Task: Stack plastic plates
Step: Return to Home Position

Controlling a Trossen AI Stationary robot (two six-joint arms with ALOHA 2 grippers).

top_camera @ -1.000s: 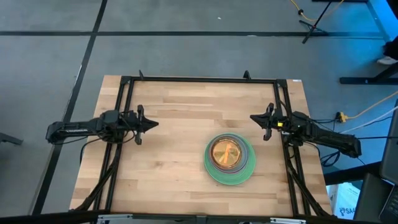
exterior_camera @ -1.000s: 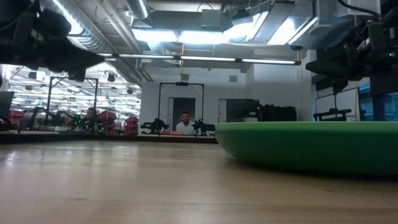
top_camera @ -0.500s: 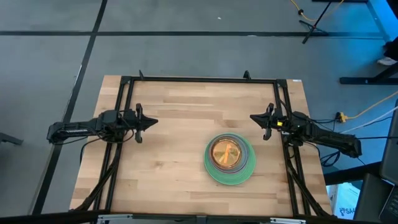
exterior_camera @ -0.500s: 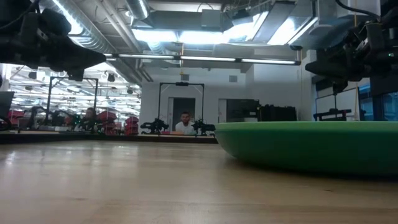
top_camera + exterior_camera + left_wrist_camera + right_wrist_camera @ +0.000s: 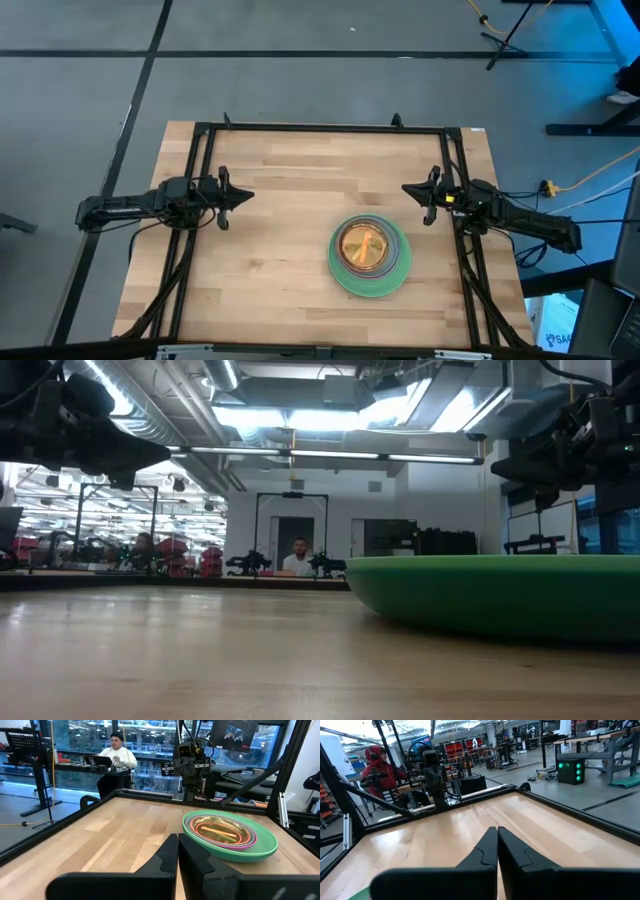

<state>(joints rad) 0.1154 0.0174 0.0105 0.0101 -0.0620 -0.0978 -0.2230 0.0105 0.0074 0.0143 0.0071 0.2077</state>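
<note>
The plastic plates sit nested in one stack on the right half of the table, a large green plate at the bottom, magenta and grey-teal rims inside it, a translucent orange plate on top. The stack also shows in the left wrist view, and its green rim in the low view. My left gripper hovers shut above the table's left side. My right gripper hovers shut above the right side, beyond the stack's far edge. Neither touches a plate.
A black frame runs along the table's far, left and right edges. Bare wood lies between the two grippers and left of the stack. People sit at desks in the room beyond the table.
</note>
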